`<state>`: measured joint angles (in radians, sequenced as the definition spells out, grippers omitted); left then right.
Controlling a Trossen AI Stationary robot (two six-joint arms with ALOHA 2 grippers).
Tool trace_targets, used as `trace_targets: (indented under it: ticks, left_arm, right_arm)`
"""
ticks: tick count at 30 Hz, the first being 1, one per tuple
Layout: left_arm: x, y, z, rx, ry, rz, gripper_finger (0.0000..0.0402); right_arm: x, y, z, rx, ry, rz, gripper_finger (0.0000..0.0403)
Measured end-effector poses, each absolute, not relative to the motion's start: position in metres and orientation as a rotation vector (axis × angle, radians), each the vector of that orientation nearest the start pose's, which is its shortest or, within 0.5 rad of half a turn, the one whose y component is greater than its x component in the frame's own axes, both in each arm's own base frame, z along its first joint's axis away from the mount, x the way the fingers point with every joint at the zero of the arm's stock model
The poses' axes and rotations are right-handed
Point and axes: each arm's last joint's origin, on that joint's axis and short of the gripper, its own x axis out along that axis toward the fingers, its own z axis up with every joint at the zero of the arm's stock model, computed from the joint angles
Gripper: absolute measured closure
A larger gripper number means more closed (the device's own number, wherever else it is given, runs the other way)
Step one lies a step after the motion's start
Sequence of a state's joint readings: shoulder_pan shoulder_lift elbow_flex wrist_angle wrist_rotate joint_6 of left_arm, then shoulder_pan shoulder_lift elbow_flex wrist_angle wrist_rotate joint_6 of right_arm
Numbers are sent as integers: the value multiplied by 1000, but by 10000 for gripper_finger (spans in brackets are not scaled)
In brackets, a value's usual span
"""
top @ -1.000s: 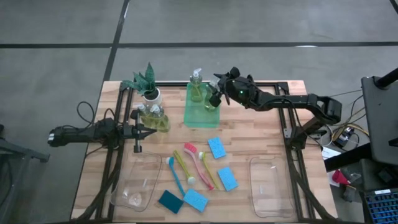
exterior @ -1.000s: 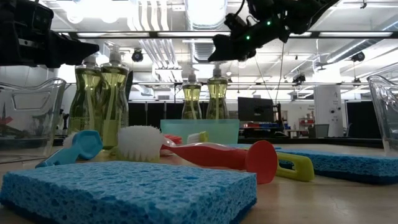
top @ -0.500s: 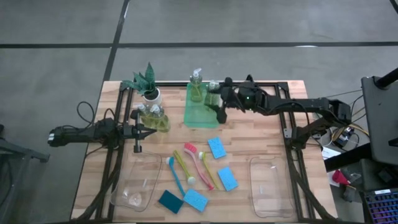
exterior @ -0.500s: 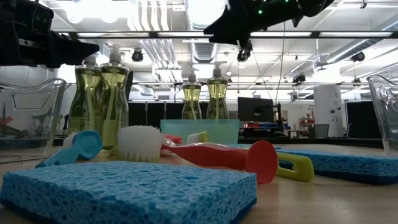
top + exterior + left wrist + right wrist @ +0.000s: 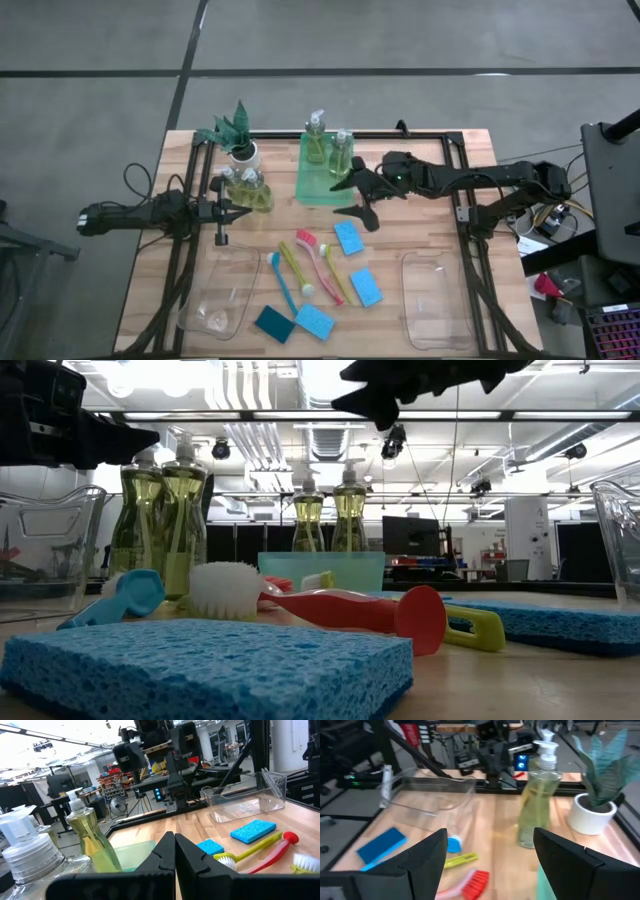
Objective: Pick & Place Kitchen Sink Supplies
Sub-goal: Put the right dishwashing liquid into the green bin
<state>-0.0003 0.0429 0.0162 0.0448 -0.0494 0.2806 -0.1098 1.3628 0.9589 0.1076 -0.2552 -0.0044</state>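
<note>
High view: right gripper [image 5: 352, 198] spread wide and empty, hovering just off the front edge of the green tray [image 5: 318, 192], with two pump bottles [image 5: 340, 155] of yellow-green soap standing upright in the tray behind it. Left gripper [image 5: 226, 210] clenched shut on nothing, parked beside two more soap bottles [image 5: 247, 189] near the potted plant [image 5: 234, 132]. Toward the table's front, between two clear bins [image 5: 221, 295], scattered and flat: a blue sponge [image 5: 348, 237] nearest the right gripper, a second blue sponge [image 5: 366, 287], a third [image 5: 315, 322] touching a dark teal sponge [image 5: 273, 323], plus a pink-red brush [image 5: 318, 257], a yellow brush [image 5: 337, 277] and a blue brush [image 5: 282, 280] lying close together, some seemingly crossing. Probably light and soft, the sponges: likely to compress under the fingers, so best pinched across the short sides, pressing down to the wood first. Probably rigid and slim, the brushes: best taken mid-handle, away from the bristle head, with care for neighbours that overlap. Likely heaviest and slickest, the bottles: smooth, rounded plastic with liquid inside, top-heavy at the pump, so best gripped around the waist of the body rather than the nozzle. Cannot tell from here which item comes next; closest to the open fingers, the nearest blue sponge.
</note>
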Motion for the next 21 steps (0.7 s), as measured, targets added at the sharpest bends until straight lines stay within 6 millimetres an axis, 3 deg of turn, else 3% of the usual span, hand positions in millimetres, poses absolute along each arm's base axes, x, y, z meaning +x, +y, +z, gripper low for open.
trace_targets:
  ticks: [9,21]
  left_arm:
    - [99,1,170,280,-11,51,401]
    - [99,1,170,280,-11,51,401]
  right_arm:
    - [275,-7,291,91,168,184,139]
    - [206,7,292,158,50,156,136]
